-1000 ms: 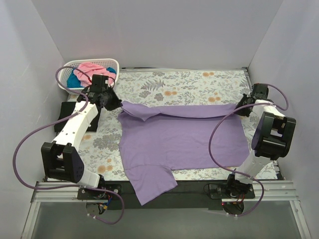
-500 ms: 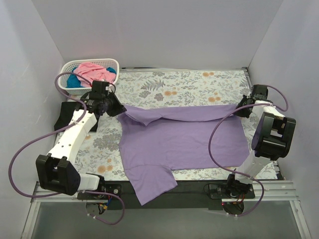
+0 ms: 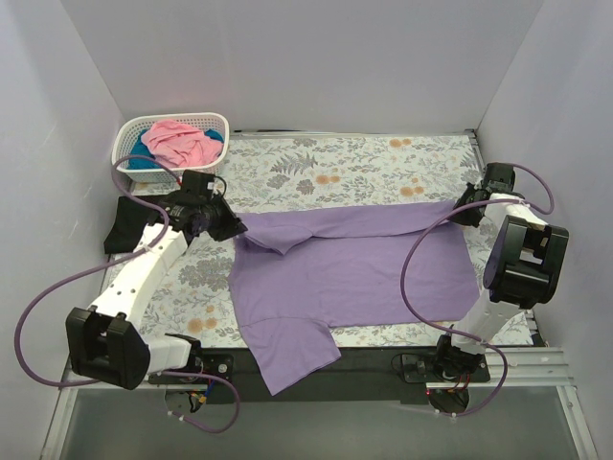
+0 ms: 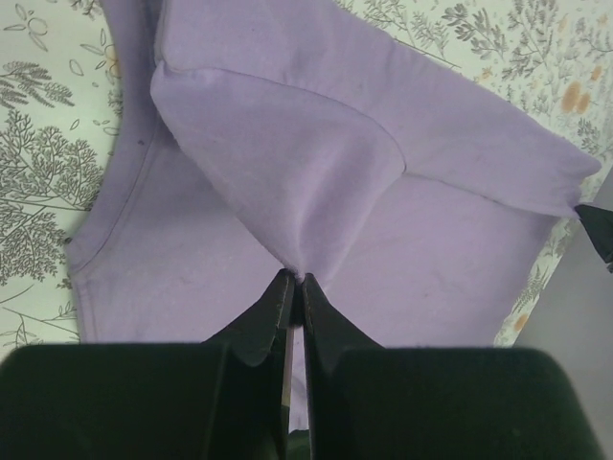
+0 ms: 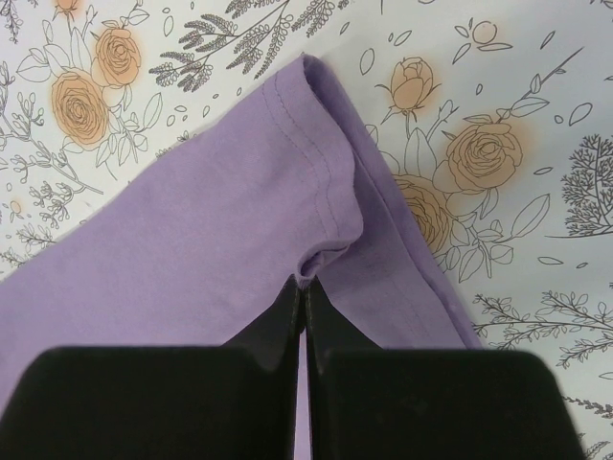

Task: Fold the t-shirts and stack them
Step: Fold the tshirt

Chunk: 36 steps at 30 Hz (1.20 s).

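Note:
A lavender t-shirt (image 3: 354,273) lies spread on the floral cloth (image 3: 364,163), its far edge folded over toward me. One sleeve (image 3: 287,355) hangs over the table's near edge. My left gripper (image 3: 233,228) is shut on the shirt's far left corner; the left wrist view shows the fabric (image 4: 316,172) pinched at the tips of that gripper (image 4: 295,278). My right gripper (image 3: 461,207) is shut on the far right corner, where the hem (image 5: 326,182) bunches at the tips (image 5: 305,285). Pink (image 3: 180,140) and teal (image 3: 144,160) t-shirts sit in the basket.
The white lattice basket (image 3: 218,121) stands at the far left corner. A black item (image 3: 123,230) lies at the table's left edge beside my left arm. Grey walls close in on both sides and the back. A purple cable (image 3: 421,259) loops over the shirt's right part.
My left gripper has moved toward me and slightly right with the shirt's corner, drawing the folded far edge further over the shirt. The right gripper has stayed put.

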Each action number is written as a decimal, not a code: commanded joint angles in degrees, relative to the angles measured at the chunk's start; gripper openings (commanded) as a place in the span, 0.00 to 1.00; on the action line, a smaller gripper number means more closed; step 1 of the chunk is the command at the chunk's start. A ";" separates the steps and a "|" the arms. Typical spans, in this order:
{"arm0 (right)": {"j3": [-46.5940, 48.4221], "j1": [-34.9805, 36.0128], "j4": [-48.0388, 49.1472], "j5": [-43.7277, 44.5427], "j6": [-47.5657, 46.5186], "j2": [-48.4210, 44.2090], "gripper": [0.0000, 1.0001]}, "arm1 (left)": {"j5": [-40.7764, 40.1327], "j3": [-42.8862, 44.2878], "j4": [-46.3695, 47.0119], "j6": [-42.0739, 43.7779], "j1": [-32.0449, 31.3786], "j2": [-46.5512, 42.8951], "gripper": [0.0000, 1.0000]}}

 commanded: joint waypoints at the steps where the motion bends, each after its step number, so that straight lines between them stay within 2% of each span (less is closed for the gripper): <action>1: -0.46 -0.20 0.52 1.33 0.07 -1.74 0.01 | -1.51 -1.83 -1.10 -1.22 -0.02 -3.67 0.00; 8: -2.13 -0.11 0.43 2.83 -0.19 -0.25 0.03 | -3.62 -5.52 -1.89 -1.49 -0.11 -5.78 0.00; 14: -1.16 0.41 0.78 3.09 -0.81 0.28 0.23 | -0.03 -7.45 -1.97 -0.96 -0.02 -6.31 0.00; 19: -0.81 3.31 -0.80 6.69 -0.55 -4.02 0.39 | 2.44 -9.30 -1.71 -0.70 -0.55 -5.87 0.00; 21: -1.07 6.90 -0.89 11.68 -0.54 -7.97 0.43 | 2.80 -9.83 -1.54 -0.78 -0.99 -5.52 0.00; 23: -1.16 11.11 -0.45 12.50 -0.90 -11.30 0.43 | 2.88 -10.35 -1.53 -0.61 -1.43 -5.25 0.00; 25: -1.86 14.28 1.12 11.10 -2.03 -13.33 0.43 | 2.80 -10.53 -1.53 -0.69 -2.39 -4.81 0.00; 29: -4.14 26.30 4.29 7.41 -4.84 -16.94 0.41 | 2.71 -12.37 -1.01 -2.27 -4.68 -4.72 0.00; 36: -9.76 42.23 11.14 0.29 -8.53 -18.88 0.37 | 2.36 -13.78 0.13 -3.16 -6.17 -4.55 0.00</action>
